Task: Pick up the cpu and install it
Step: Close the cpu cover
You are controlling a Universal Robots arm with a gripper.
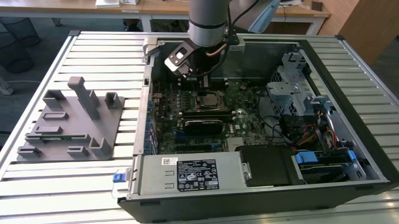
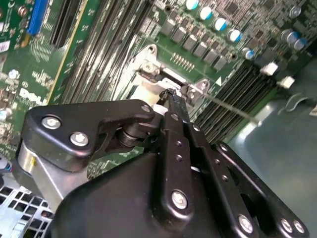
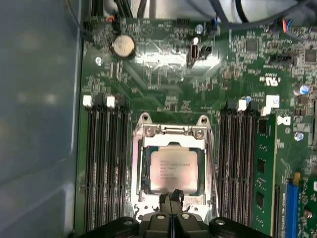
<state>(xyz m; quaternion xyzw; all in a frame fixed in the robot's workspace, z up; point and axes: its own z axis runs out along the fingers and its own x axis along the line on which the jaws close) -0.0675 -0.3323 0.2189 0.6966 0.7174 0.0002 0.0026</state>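
The cpu (image 3: pixel 174 170) lies flat in the socket frame (image 3: pixel 171 131), shiny lid up. The tool (image 3: pixel 171 198) hangs at its edge, closed tight and holding nothing. To my eye the chip is light, stiff, slick-topped and delicate underneath, and is best gripped by opposite edges.

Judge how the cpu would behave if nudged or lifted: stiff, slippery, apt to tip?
Likely stiff: the cpu is a flat square with a metal top. Probably slippery to pinch, since that top looks smooth and shiny. It should not roll or tip, lying flat inside the socket frame.
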